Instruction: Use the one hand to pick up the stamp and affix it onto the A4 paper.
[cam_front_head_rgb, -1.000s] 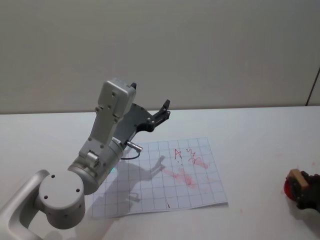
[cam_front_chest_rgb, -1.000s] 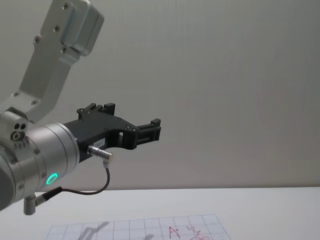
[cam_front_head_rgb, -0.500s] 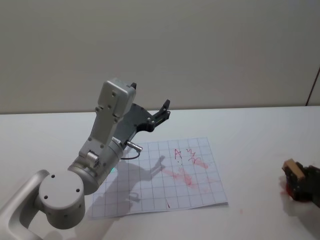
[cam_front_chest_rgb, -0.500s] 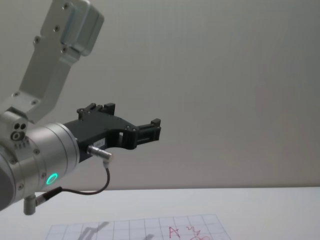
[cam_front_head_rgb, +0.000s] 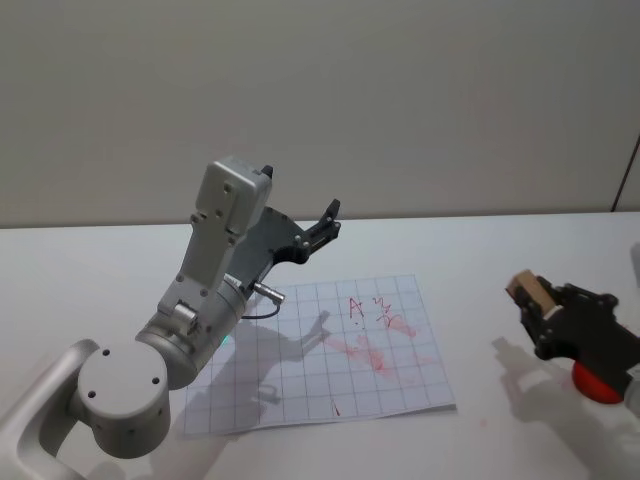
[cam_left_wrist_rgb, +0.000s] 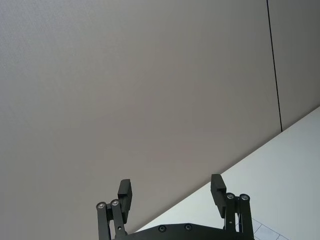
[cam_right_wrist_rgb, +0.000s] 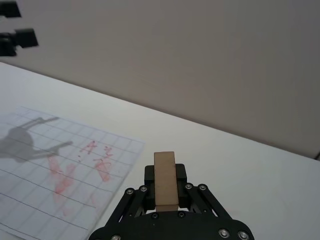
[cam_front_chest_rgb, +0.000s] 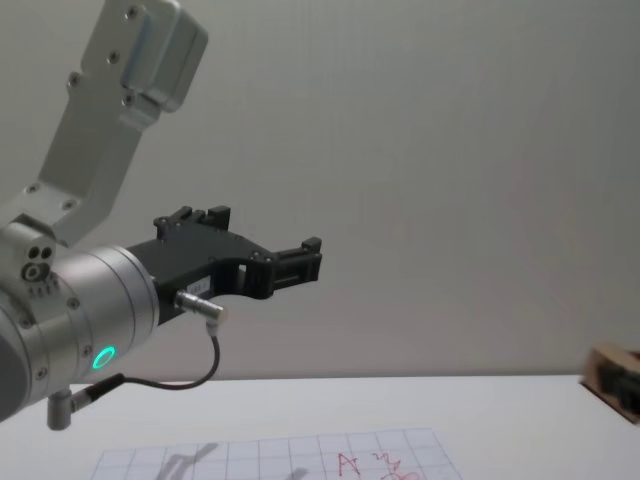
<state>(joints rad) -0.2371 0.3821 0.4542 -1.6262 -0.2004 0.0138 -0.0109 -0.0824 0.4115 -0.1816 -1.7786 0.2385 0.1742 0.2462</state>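
Carrying the stamp (cam_front_head_rgb: 529, 291) clamped fast, the right gripper (cam_front_head_rgb: 541, 311) should cross to a blank patch of the A4 paper (cam_front_head_rgb: 400, 385) and press flat — the left gripper (cam_front_head_rgb: 323, 226) hangs open above.

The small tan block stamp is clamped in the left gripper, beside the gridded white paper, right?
No: the right wrist view shows the small tan block stamp clamped in the black right gripper, beside the gridded white paper; the left gripper is open.
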